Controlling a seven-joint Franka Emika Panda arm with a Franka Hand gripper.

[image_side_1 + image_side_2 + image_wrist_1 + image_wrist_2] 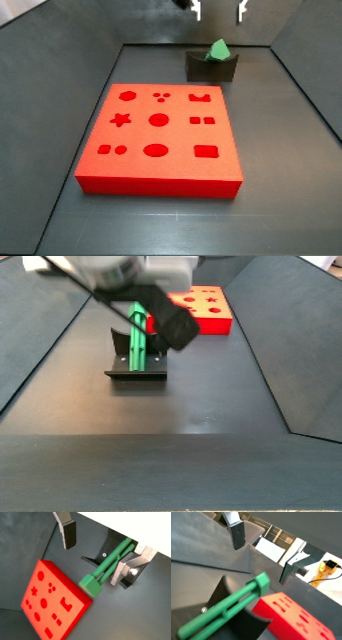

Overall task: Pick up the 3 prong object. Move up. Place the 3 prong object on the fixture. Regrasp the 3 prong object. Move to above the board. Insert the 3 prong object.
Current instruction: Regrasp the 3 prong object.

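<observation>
The green 3 prong object [218, 48] leans upright in the notch of the dark fixture [211, 68], behind the red board [160, 135]. My gripper [218, 10] hangs above it, open and empty. In both wrist views the object [107, 564] [228, 609] lies between and below the spread fingers [69, 534], closer to the finger on the bolted bracket, and touches neither. The fixture [90, 560] [219, 594] shows under it. The board [50, 599] [294, 619] lies beside it. In a side view the gripper [158, 326] partly covers the object [138, 346] on the fixture [136, 374].
Dark sloping walls [80, 70] enclose the dark floor on all sides. The board [201, 311] lies by one of the side walls. A white panel and a yellow device [328, 567] lie outside the enclosure.
</observation>
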